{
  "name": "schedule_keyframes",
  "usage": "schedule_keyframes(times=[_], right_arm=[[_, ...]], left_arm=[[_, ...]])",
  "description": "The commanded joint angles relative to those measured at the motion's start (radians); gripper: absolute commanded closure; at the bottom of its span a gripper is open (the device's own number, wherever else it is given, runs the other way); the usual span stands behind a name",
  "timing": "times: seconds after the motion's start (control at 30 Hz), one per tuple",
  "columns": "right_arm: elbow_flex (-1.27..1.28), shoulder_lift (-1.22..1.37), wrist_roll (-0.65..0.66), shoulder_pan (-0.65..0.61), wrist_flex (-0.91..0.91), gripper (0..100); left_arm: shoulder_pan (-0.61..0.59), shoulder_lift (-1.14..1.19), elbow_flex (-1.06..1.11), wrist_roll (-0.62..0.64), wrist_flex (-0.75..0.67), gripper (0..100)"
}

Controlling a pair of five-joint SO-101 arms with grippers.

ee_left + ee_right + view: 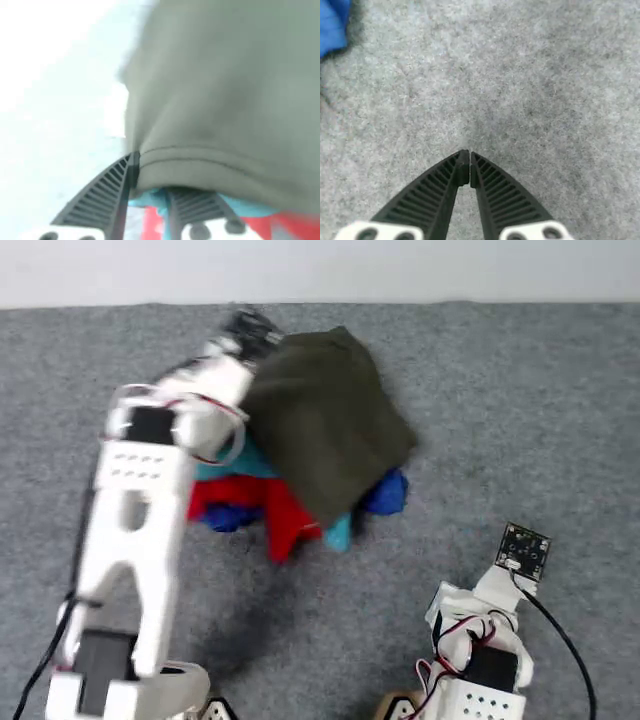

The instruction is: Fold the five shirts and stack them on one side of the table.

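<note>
A dark olive shirt (325,425) lies on top of a pile of teal (338,532), red (280,515) and blue (385,492) shirts at the middle of the grey table. My left gripper (243,335) is at the olive shirt's far left edge. In the left wrist view the left gripper (150,172) is shut on the hem of the olive shirt (225,100), with teal and red cloth below it. My right gripper (470,167) is shut and holds nothing, low over bare table, with the blue shirt (332,22) at a corner. The right arm (480,650) sits folded at the near right.
The grey felt-like table surface (520,400) spreads to the right and the near middle of the pile. A pale wall edge (320,270) runs along the far side. A black cable (565,640) trails beside the right arm.
</note>
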Motion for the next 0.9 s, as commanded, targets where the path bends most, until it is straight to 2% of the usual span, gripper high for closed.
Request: schedule_keyframes(times=[0.0, 0.3, 0.63, 0.87], right_arm=[[0.015, -0.01, -0.008, 0.002, 0.002, 98.8], [0.015, -0.01, -0.008, 0.002, 0.002, 98.8], [0.015, -0.01, -0.008, 0.002, 0.002, 98.8], [0.015, -0.01, -0.008, 0.002, 0.002, 98.8]], left_arm=[[-0.155, -0.164, -0.024, -0.008, -0.029, 99], [-0.555, -0.221, -0.016, -0.008, -0.18, 99], [-0.879, -0.087, -0.005, -0.009, -0.282, 99], [-0.993, -0.035, -0.013, -0.009, -0.301, 99]])
